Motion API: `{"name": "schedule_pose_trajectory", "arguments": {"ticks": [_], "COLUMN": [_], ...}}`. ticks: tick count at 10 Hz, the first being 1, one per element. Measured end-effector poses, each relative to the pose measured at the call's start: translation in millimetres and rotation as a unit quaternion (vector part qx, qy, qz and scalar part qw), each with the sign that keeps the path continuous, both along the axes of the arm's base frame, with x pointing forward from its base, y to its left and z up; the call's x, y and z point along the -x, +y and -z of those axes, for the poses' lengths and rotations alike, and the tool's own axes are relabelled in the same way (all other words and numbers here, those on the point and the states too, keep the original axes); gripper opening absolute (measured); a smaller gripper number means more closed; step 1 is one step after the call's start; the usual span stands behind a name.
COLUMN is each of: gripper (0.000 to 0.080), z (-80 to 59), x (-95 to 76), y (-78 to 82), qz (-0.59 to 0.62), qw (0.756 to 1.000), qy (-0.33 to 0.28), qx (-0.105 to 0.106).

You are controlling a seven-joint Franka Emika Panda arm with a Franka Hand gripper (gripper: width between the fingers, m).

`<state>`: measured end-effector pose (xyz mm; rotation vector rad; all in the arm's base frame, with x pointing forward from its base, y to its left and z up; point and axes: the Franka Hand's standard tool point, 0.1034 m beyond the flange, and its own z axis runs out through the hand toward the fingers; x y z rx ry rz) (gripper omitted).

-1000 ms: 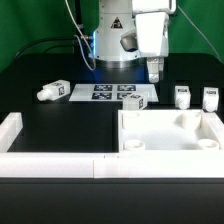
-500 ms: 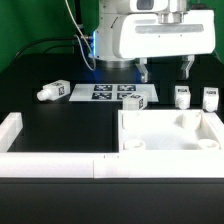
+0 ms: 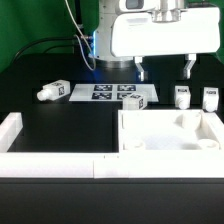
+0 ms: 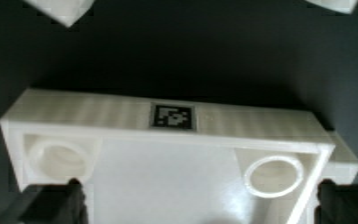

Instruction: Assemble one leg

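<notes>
Several stubby white legs with square tags lie apart on the black table: one on its side at the exterior view's left, one at the marker board's edge, two on their sides at the right. My gripper hangs open and empty above the back edge of the large white square panel. In the wrist view the gripper has its fingers spread wide over the panel, which shows a tag and two corner holes. Two white leg tips show beyond the panel.
The marker board lies behind the middle of the table. A long white L-shaped rail runs along the front and up the exterior view's left side. The arm's base stands behind the marker board.
The gripper has turned about its vertical axis, from side-on to broad face toward the exterior camera, with both fingers now spread in view. It has risen slightly in the last half second.
</notes>
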<state>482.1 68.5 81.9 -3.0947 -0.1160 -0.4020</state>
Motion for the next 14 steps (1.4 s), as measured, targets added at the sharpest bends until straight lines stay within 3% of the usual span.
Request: {"name": "schedule_pose_trajectory", "arguments": {"ticks": [3, 5, 9, 11, 12, 14], "gripper": [0.0649, 0.0649, 0.0649, 0.0649, 0.0649, 0.0649], "z": [11.8, 21.5, 22.7, 23.5, 22.5, 25.3], "x": [6.4, 9.3, 10.6, 14.6, 10.2, 20.4], "y": [-37.3, -57.2, -53.7, -61.2, -67.7, -69.2], "qz": [0.196, 0.269, 0.278, 0.3, 0.306, 0.308], "qw": [0.978, 0.959, 0.956, 0.938, 0.934, 0.924], "qy": [0.051, 0.061, 0.066, 0.158, 0.163, 0.207], "qx": [-0.043, -0.057, -0.06, -0.08, -0.084, -0.09]}}
